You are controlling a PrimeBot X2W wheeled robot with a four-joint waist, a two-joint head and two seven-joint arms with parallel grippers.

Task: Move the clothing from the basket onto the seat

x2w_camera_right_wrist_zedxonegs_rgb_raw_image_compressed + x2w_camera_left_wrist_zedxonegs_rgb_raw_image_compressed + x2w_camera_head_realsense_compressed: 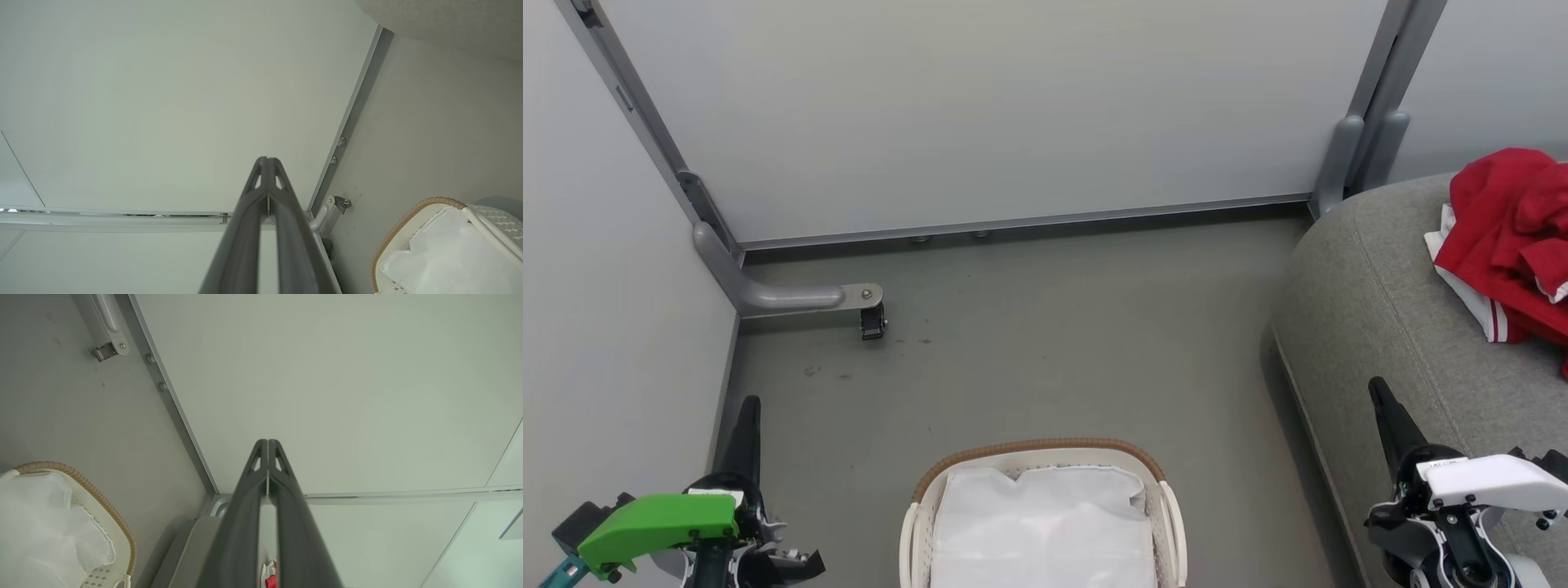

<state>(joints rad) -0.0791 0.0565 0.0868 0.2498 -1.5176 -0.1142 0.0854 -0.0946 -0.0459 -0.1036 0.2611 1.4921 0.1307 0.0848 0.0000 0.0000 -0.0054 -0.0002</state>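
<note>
The clothing (pixel 1511 237) lies heaped on the seat (pixel 1364 310); the basket (pixel 1037 449) seems down to its sheet (pixel 1045 523). The left gripper (pixel 751 402) and right gripper (pixel 1376 384) are closed and empty. It looks finished.

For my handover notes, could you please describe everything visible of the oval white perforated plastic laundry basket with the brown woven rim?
The oval white plastic laundry basket stands upright on the grey floor, low centre in the head view, cut by the bottom edge. Its brown woven rim curves round the far side; its walls are perforated, with side handles. A crumpled white liner sheet lines it.
</note>
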